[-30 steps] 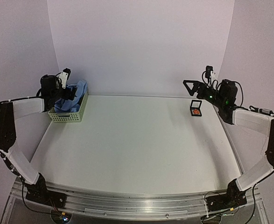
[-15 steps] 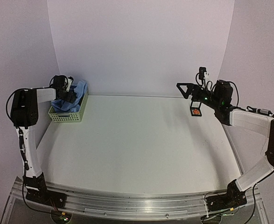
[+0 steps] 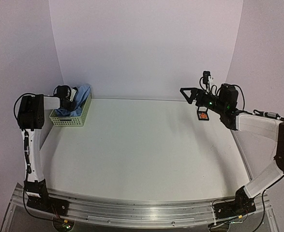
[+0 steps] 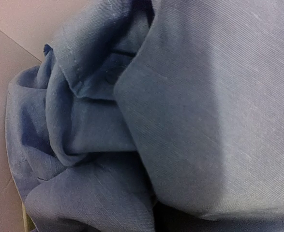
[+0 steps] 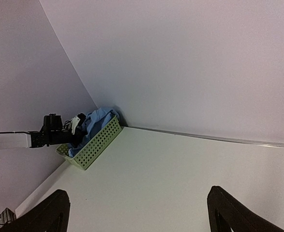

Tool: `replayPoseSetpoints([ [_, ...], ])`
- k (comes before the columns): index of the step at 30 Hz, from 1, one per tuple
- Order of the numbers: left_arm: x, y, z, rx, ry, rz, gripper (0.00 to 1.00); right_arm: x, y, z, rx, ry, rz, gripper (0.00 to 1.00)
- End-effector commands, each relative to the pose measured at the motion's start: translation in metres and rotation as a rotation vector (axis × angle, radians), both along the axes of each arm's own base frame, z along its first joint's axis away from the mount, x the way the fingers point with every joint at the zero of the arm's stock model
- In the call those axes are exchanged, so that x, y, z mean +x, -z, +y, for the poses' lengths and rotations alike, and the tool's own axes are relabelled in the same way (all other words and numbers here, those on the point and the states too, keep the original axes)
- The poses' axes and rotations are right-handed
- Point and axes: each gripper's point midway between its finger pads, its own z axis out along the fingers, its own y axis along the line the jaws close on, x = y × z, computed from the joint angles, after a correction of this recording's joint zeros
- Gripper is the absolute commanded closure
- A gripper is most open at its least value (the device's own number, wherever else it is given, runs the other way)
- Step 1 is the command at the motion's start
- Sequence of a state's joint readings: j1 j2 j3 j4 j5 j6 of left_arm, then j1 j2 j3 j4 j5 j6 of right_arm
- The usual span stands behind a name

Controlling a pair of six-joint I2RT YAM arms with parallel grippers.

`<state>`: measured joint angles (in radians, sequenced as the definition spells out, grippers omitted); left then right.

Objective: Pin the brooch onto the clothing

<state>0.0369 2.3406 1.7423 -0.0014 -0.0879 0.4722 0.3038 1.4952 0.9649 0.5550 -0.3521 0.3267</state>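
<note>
The clothing (image 3: pixel 82 93) is a crumpled light blue shirt heaped in a pale green basket (image 3: pixel 79 119) at the far left corner. My left gripper (image 3: pixel 72 99) is sunk into it and shut on the fabric. Folds of the clothing (image 4: pixel 190 96) fill the left wrist view and hide the fingers. The brooch (image 3: pixel 203 116) is a tiny orange-red speck inside a small black box (image 3: pixel 203 111) at the far right. My right gripper (image 3: pixel 189 94) hovers open just left of and above that box, its gripper (image 5: pixel 138 193) facing across the table toward the basket (image 5: pixel 96 145).
The white table (image 3: pixel 142 150) ends at the back wall and at side walls close to both arms. The basket stands tight against the left wall. The black box sits near the table's right edge, partly behind my right arm.
My left gripper has pushed deeper into the shirt in the basket and gone from open to shut. My right gripper has drifted left, past the black box, and stays open.
</note>
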Motion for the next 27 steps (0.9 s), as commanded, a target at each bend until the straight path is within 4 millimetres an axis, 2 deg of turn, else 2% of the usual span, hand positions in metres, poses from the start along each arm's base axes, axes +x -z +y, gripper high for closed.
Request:
replayPoseSetpoints([
  [1,0.008,-0.081,0.006,0.004,0.008,-0.192,1.00,0.000,-0.035,-0.003,0.029,0.026,-0.073,0.02],
  [6,0.004,-0.147,0.004,-0.040,-0.007,-0.338,1.00,0.005,-0.060,0.005,0.049,0.010,-0.118,0.02],
  [14,-0.023,-0.220,-0.003,-0.147,-0.012,-0.484,1.00,0.004,-0.097,0.022,0.074,-0.020,-0.193,0.02],
  [21,-0.060,-0.280,-0.040,-0.139,0.172,-0.619,1.00,-0.005,-0.101,0.047,0.085,-0.083,-0.197,0.02],
  [25,-0.101,-0.311,-0.074,-0.104,0.264,-0.689,1.00,-0.013,-0.100,0.070,0.111,-0.150,-0.167,0.02],
  [27,-0.120,-0.340,-0.086,-0.075,0.297,-0.778,1.00,-0.019,-0.103,0.086,0.124,-0.197,-0.163,0.02],
])
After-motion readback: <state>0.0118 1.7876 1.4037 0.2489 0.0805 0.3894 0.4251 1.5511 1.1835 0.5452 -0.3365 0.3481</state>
